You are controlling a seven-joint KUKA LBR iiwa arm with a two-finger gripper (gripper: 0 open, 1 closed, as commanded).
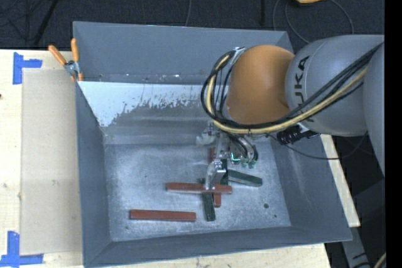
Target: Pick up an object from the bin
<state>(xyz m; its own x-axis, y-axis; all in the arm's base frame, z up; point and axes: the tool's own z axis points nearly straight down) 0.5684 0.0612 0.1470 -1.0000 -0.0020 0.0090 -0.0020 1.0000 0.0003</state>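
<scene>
My gripper [213,182] reaches down into the middle of the bin, its tips at a small crossing of flat sticks. A reddish-brown stick [185,187] lies level under the tips, with a dark green stick [208,209] crossing it and pointing toward the front. A second dark green stick [246,179] lies just right of the gripper. A short reddish-brown piece [217,199] sits beside the crossing. Nothing can be seen between the tips.
A longer reddish-brown stick [162,216] lies apart near the front left of the bin floor. The arm with its orange cover and cables hangs over the bin's right half, hiding the floor behind the gripper.
</scene>
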